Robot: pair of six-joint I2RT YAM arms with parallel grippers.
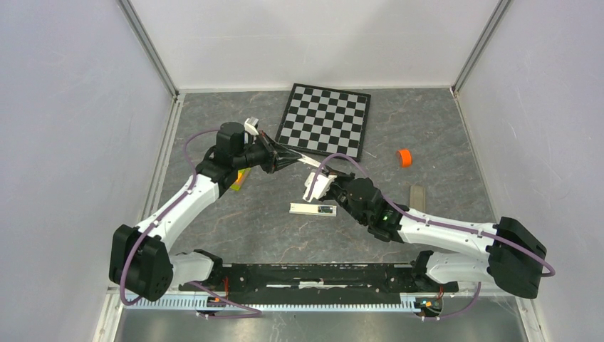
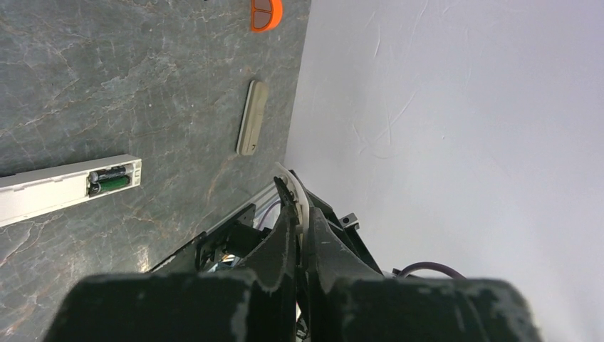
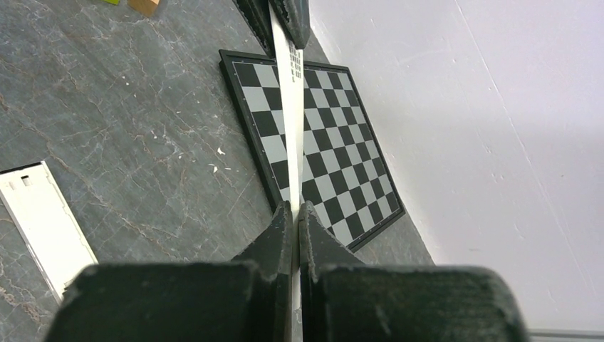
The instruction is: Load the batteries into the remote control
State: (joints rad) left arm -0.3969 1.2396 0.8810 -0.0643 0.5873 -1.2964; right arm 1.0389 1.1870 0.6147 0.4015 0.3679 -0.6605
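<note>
The remote control (image 1: 305,209) lies back-up on the table between the arms, also in the left wrist view (image 2: 50,189) and the right wrist view (image 3: 43,224). Two batteries (image 2: 110,178) sit in the recess at its right end (image 1: 327,209). Above it, a thin white plate (image 1: 306,160) hangs in the air, edge-on in the right wrist view (image 3: 288,121). My left gripper (image 1: 288,157) (image 2: 299,206) is shut on its far end. At the plate's near end, my right gripper (image 1: 324,171) (image 3: 295,210) is shut on it too.
A chessboard (image 1: 327,120) (image 3: 335,142) lies at the back. An orange cap (image 1: 404,157) (image 2: 266,14) and a cream block (image 1: 417,197) (image 2: 251,117) lie to the right. A green and orange item (image 1: 241,178) sits under the left arm. White walls enclose three sides.
</note>
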